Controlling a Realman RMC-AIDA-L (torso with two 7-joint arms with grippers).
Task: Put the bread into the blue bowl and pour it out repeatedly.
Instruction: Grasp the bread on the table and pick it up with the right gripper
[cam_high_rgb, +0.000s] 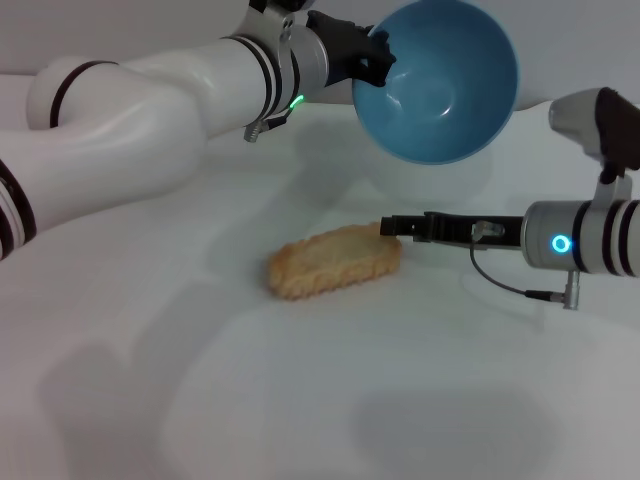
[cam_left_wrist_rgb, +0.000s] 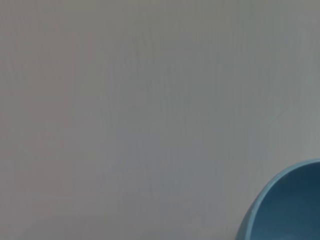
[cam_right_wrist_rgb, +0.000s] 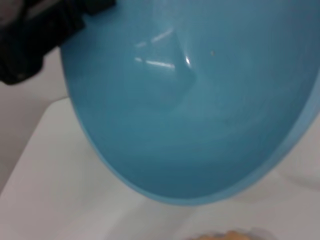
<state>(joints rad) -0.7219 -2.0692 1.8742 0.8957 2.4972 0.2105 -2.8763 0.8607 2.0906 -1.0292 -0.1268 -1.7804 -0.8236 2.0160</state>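
Blue bowl (cam_high_rgb: 436, 82) hangs tipped and emptied, pinched at its rim by the left gripper (cam_high_rgb: 378, 58), while the right gripper (cam_high_rgb: 392, 227), fingers opening, touches the bread (cam_high_rgb: 334, 261) for reloading.

Head camera looks down on the blue bowl (cam_high_rgb: 437, 80); both wrist cameras sit close, sharing that bowl.

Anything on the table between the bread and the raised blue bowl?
Only the right gripper, reaching the bread at its end nearest the blue bowl, which the left gripper holds tilted in the air. Head view shows it.
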